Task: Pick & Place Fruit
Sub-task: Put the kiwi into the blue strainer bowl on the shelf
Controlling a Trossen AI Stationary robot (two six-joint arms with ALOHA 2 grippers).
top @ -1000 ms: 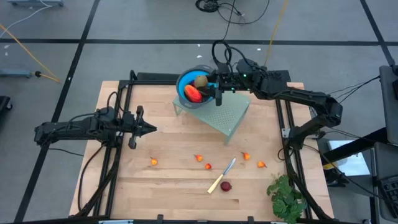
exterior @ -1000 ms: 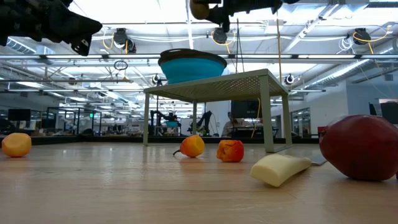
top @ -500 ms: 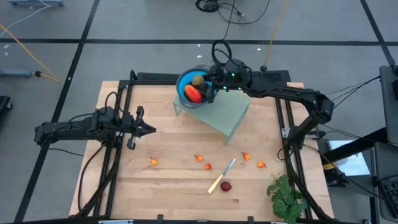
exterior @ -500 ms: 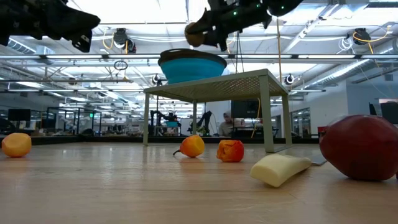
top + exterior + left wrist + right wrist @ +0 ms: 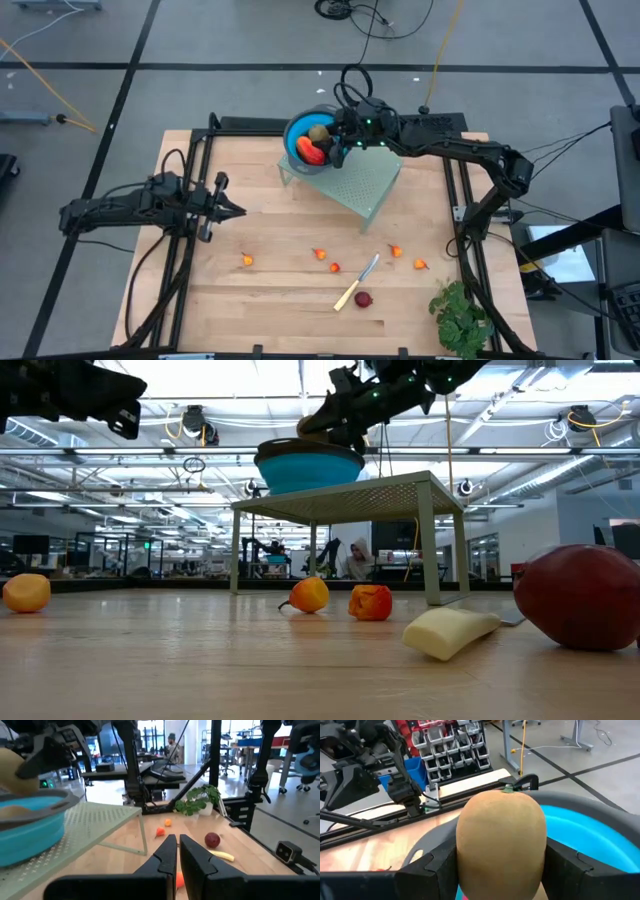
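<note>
A blue bowl (image 5: 292, 137) stands on a pale green perforated stand (image 5: 367, 182) at the table's far middle. In it lie a red-orange piece (image 5: 310, 152) and a brownish-green oval (image 5: 14, 812). My right gripper (image 5: 336, 142) reaches in from the right and is shut on a second brownish-green oval (image 5: 500, 832), just over the bowl's rim (image 5: 310, 452). My left gripper (image 5: 236, 210) hovers shut at the table's left, pointing level toward the middle. Several tiny orange-red fruits (image 5: 320, 254) and a dark red ball (image 5: 363, 299) rest on the wood. My right gripper pinches the oval fruit by its two opposite sides (image 5: 466, 851) between its two fingers (image 5: 434, 866). The fingers come nearly level from the table's right, tipped slightly down. The fruit (image 5: 314, 428) hangs clear, just above the bowl.
A pale-handled knife (image 5: 356, 284) lies near the dark red ball at the near middle. A leafy green bunch (image 5: 460, 316) sits at the near right corner. Black frame rails (image 5: 190, 160) run along the table's left and right sides. Bare wood lies between the stand and the scattered fruit.
My right gripper has come down toward the bowl and a little toward the table's left, still shut on the oval fruit, tipping slightly downward. The fruit now hangs just above the bowl's rim instead of well above it.
</note>
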